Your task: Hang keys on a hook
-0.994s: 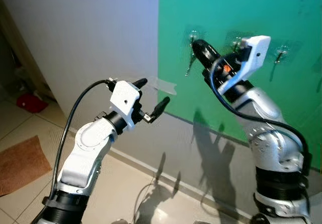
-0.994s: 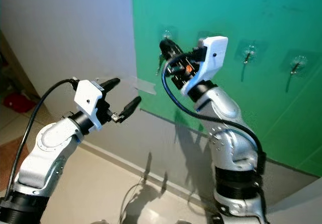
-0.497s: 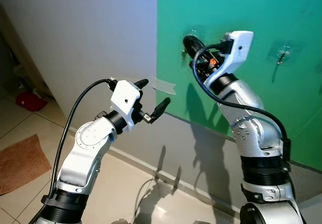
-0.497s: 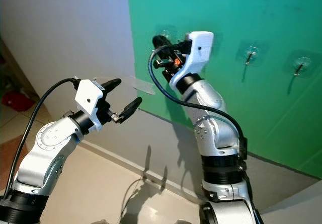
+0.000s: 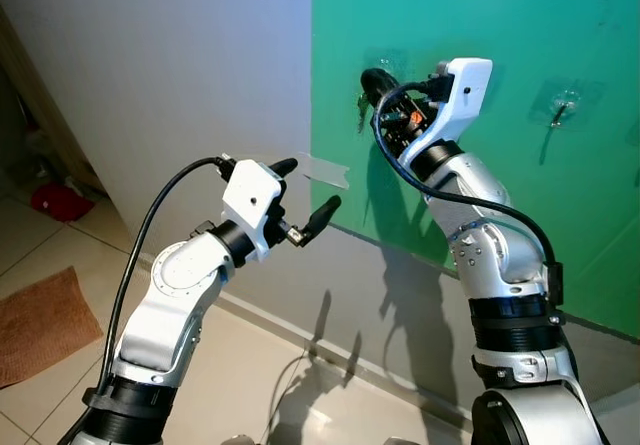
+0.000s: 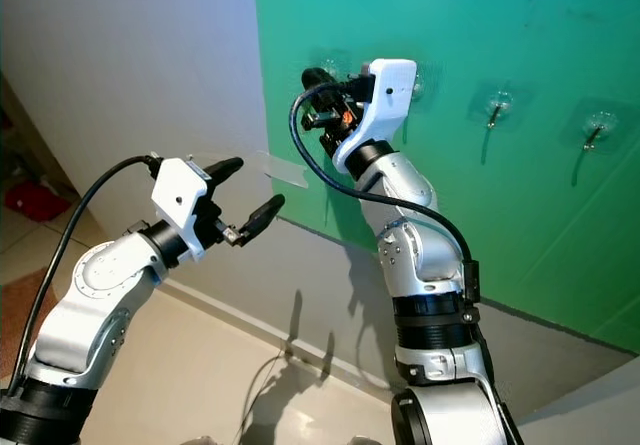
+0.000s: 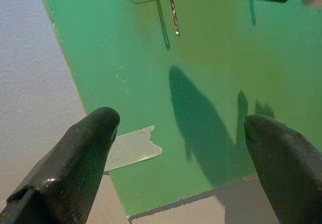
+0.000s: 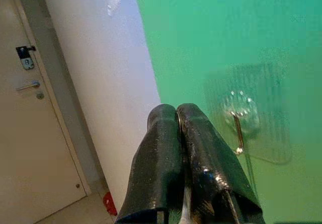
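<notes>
Right gripper point(image 8: 176, 114): your fingers were pressed together beside the leftmost hook point(image 8: 237, 131).
Keys point(image 7: 173, 10): hung vertical, tips down.
Left gripper point(image 5: 305, 190): spread, idle.

So there's a big green panel point(image 5: 500, 115) stuck over a pale lavender-grey wall point(image 5: 180, 65), with a strip of clear tape point(image 5: 325, 172) holding its left edge. Off to the left, a rust-brown mat point(image 5: 40, 325) on the beige tiled floor point(image 5: 250, 365) and something red point(image 5: 58, 201) further back. There's also a cream door with a metal handle point(image 8: 27, 86).
</notes>
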Controlling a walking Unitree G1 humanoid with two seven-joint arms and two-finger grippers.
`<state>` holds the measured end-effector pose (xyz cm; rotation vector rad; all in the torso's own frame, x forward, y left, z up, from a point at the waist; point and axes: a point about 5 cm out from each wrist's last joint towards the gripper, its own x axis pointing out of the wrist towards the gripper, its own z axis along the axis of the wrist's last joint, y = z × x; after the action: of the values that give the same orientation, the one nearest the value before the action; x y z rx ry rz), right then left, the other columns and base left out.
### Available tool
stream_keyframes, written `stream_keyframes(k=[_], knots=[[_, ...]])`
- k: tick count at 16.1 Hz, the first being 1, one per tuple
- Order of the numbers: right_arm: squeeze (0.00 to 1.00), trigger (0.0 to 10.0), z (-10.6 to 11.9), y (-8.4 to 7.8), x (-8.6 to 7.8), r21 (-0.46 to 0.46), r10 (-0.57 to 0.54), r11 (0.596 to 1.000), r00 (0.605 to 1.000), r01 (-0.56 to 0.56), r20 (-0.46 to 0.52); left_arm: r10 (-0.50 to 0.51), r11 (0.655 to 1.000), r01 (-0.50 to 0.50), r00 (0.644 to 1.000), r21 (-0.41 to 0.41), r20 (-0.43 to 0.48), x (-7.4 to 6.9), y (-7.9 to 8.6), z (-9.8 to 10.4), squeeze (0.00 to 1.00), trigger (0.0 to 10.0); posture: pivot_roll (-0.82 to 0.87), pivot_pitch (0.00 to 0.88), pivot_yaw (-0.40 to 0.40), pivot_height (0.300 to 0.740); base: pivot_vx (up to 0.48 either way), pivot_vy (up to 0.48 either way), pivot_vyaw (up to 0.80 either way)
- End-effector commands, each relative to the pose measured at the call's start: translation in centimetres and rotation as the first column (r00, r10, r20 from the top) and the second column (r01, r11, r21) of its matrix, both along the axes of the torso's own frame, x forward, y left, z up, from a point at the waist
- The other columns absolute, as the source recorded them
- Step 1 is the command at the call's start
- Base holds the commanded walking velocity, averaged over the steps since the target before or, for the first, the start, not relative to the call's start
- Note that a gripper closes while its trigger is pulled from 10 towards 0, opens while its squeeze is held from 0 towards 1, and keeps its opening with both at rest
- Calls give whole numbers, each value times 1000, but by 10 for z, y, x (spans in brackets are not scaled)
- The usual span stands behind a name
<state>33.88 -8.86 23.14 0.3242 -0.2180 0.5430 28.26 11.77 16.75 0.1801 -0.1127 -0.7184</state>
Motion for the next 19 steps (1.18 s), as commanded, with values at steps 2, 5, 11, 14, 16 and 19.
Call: stream_keyframes(k=[2,5,11,14,16,19], knots=[[0,10000,5,1,4,3,-11,1000,1000,11,17,-28,1000,28,1000,3,13,-2,-4,4,0,10000,-36,0,11,718,0,0,0],[0,10000,4,1,8,1,-30,1000,999,30,14,-30,1000,30,999,4,14,-2,-5,4,0,10000,-37,0,11,718,0,0,0],[0,10000,3,-10,19,11,-131,991,991,131,-4,-31,1000,31,999,4,18,-2,-5,5,0,10000,-33,0,8,718,0,0,0],[0,10000,-6,-16,22,1,-191,982,981,191,-44,-33,999,33,999,6,16,-3,-4,5,0,10000,-32,0,11,718,0,0,0],[0,10000,-8,-19,23,7,-213,977,975,214,-55,-34,999,34,999,7,16,-3,-4,5,0,10000,-30,0,11,718,0,0,0],[0,10000,-18,-33,22,31,-261,964,959,265,-107,-34,999,34,999,11,15,-3,-3,5,0,10000,-24,0,11,718,0,0,0]])
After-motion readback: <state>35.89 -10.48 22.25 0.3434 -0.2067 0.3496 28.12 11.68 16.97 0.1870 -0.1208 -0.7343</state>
